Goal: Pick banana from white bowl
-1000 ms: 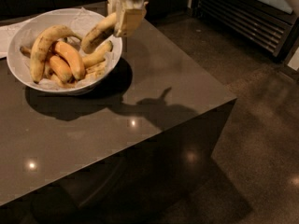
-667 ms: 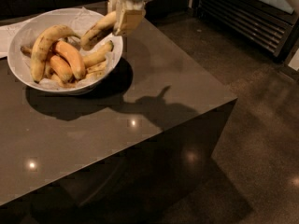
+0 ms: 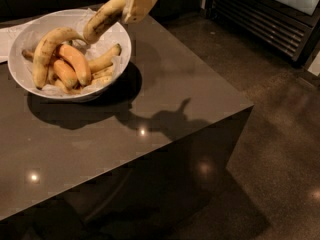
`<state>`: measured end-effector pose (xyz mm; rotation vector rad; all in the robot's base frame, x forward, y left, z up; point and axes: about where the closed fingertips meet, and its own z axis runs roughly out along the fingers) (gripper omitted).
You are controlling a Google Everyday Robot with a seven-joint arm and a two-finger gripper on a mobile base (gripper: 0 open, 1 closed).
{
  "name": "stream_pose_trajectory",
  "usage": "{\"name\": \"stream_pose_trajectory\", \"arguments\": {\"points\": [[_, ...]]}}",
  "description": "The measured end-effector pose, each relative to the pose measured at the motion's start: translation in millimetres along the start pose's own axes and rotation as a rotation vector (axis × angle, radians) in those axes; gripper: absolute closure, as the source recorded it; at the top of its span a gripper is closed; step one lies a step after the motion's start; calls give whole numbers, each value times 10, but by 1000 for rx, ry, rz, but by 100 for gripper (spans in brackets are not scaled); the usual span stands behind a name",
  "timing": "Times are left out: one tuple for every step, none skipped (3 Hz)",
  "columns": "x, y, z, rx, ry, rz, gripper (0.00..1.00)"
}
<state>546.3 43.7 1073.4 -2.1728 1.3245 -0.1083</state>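
Pincer (image 3: 130, 5) — cropped — holds banana (image 3: 102, 20) above white bowl (image 3: 30, 31).

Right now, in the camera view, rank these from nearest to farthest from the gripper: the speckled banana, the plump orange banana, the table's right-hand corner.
The gripper is at the top of the view, above the white bowl.
1. The banana: in its grasp, slanting down over the bowl.
2. The orange banana: lying mid-bowl, down to the left.
3. The table corner: far right.
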Motion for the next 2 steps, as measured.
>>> {"name": "stream_pose_trajectory", "arguments": {"points": [[44,62,-178,12,9,21,100],[199,272,-247,8,27,93,100]]}}
